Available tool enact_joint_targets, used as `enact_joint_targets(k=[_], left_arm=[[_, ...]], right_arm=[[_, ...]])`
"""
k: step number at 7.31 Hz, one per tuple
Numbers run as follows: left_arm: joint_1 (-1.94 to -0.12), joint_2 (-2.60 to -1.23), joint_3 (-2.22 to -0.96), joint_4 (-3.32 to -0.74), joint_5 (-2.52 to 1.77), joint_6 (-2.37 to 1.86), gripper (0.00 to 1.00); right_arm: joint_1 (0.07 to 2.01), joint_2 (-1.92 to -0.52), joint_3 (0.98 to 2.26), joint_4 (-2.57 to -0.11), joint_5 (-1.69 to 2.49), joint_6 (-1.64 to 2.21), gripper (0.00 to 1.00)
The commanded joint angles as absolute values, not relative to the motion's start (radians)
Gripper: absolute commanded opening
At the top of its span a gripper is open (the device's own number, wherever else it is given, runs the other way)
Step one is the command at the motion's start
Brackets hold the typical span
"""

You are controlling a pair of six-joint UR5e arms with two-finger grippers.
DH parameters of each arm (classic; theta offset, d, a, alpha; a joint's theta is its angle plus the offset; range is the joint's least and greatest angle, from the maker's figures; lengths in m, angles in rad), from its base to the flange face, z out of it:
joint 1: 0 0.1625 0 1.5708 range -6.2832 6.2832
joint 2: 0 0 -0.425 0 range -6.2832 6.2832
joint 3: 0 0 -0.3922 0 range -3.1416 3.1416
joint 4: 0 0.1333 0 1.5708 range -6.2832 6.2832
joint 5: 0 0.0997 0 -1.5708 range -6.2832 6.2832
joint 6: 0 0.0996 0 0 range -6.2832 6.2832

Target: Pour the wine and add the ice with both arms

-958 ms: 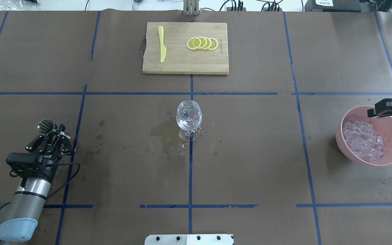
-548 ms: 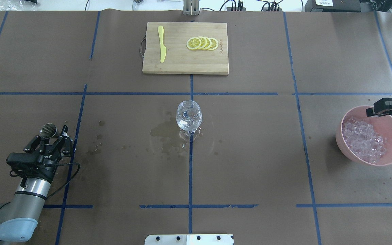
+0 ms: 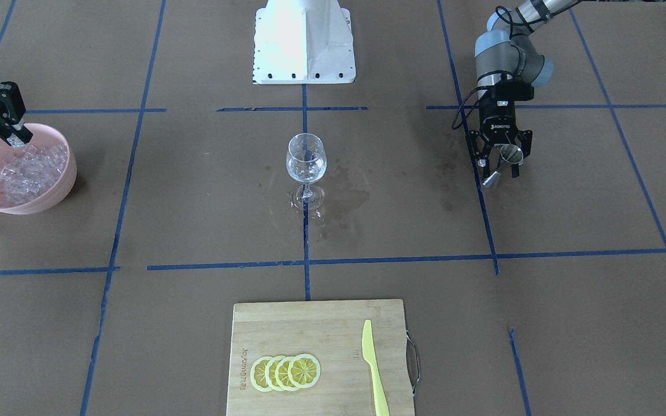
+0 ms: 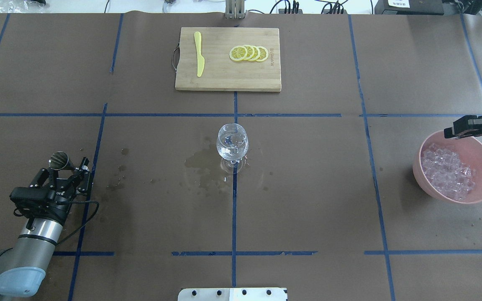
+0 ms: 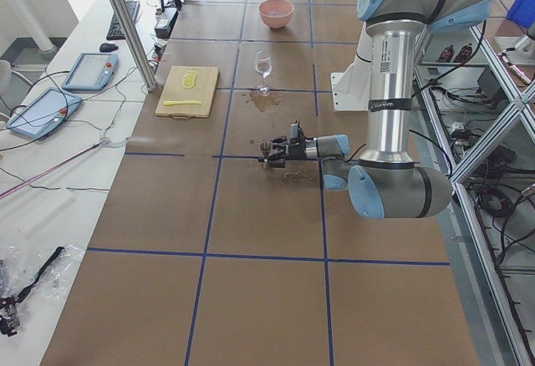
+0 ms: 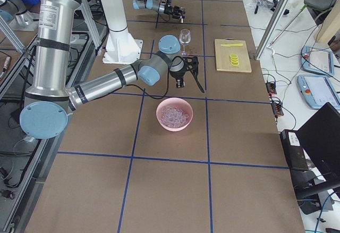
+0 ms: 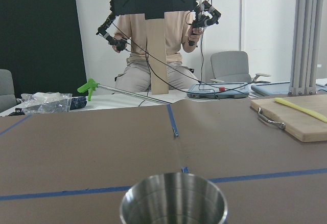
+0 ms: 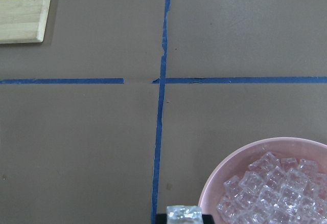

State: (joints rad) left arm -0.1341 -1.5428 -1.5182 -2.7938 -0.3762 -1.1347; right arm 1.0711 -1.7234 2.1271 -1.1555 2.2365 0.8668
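A wine glass (image 4: 232, 144) with a little clear wine stands at the table's centre, also in the front view (image 3: 306, 162). At the far left, my left gripper (image 4: 63, 172) is opening around a metal cup (image 4: 59, 159). The cup's rim fills the bottom of the left wrist view (image 7: 173, 203). My right gripper (image 4: 448, 133) hovers over the far-left rim of a pink bowl (image 4: 417, 167) and is shut on one ice cube (image 8: 184, 215). The bowl holds a heap of ice (image 4: 448, 169).
A wooden cutting board (image 4: 224, 81) with lemon slices (image 4: 249, 53) and a yellow knife (image 4: 199, 54) lies at the far middle. A wet patch (image 4: 201, 161) darkens the paper by the glass. The white base block (image 3: 304, 40) sits at the robot's edge. A person sits beyond the table.
My right gripper still hovers over the bowl of ice with the cube. My left gripper has stayed in place with the metal cup.
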Motion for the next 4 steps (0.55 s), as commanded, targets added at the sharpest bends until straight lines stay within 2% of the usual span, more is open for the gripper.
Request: enact_joint_targets(k=[1, 2, 4], left_arm=[[-0.138, -1.531, -1.522, -2.802, -0.408, -1.138, 0.8], [-0.138, -1.531, -1.523, -2.803, -0.419, -1.146, 1.0], [-0.138, -1.525, -1.523, -2.8, -0.437, -1.141, 1.0]], right_arm=[[1.069, -1.718, 2.129, -1.155, 2.243, 0.87, 0.0], [1.066, -1.718, 2.129, -1.155, 2.241, 0.87, 0.0], [1.065, -1.712, 2.129, -1.157, 2.241, 0.87, 0.0]])
